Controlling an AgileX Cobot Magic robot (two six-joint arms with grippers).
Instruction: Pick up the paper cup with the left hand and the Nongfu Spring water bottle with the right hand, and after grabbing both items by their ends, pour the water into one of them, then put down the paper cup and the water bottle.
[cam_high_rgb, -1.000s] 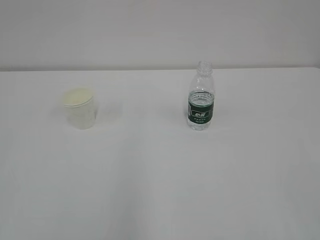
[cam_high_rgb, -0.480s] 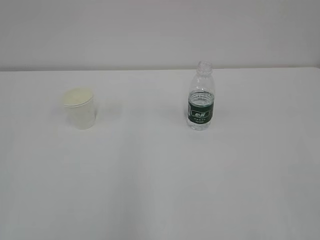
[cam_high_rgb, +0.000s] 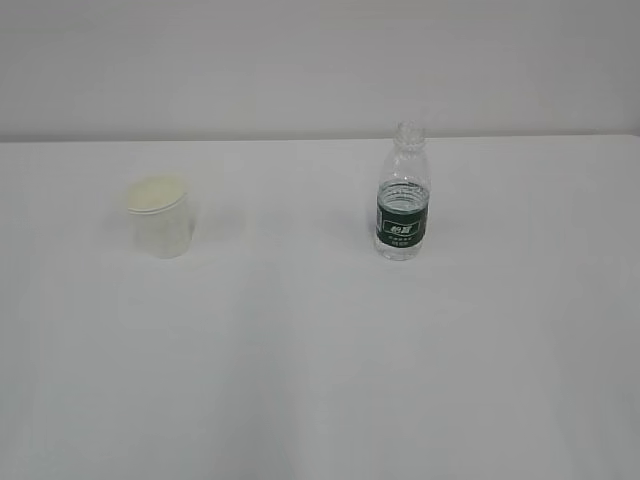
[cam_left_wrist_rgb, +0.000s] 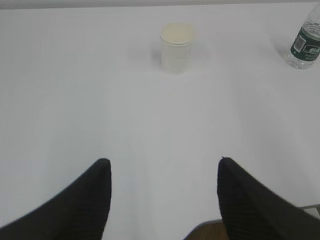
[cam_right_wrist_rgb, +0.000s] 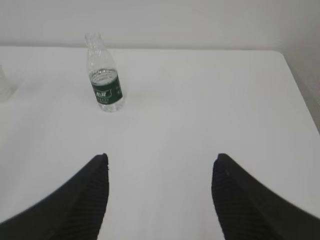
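The cream-white paper cup (cam_high_rgb: 160, 219) stands upright on the left of the white table; the left wrist view shows it (cam_left_wrist_rgb: 176, 47) far ahead. The Nongfu Spring water bottle (cam_high_rgb: 403, 200), clear with a green label and no cap, stands upright to the right, with water inside reaching about the label's top. In the right wrist view the bottle (cam_right_wrist_rgb: 104, 77) is ahead and to the left. My left gripper (cam_left_wrist_rgb: 163, 162) is open over bare table near the front edge. My right gripper (cam_right_wrist_rgb: 160, 159) is open with nothing between its fingers. Neither arm appears in the exterior view.
The white table (cam_high_rgb: 320, 360) ends at a pale wall behind. Its right edge (cam_right_wrist_rgb: 300, 75) runs close to the right arm's side. A strip of brown floor (cam_left_wrist_rgb: 205, 231) shows below the table's front edge in the left wrist view.
None in the exterior view: cup and bottle stand where they were.
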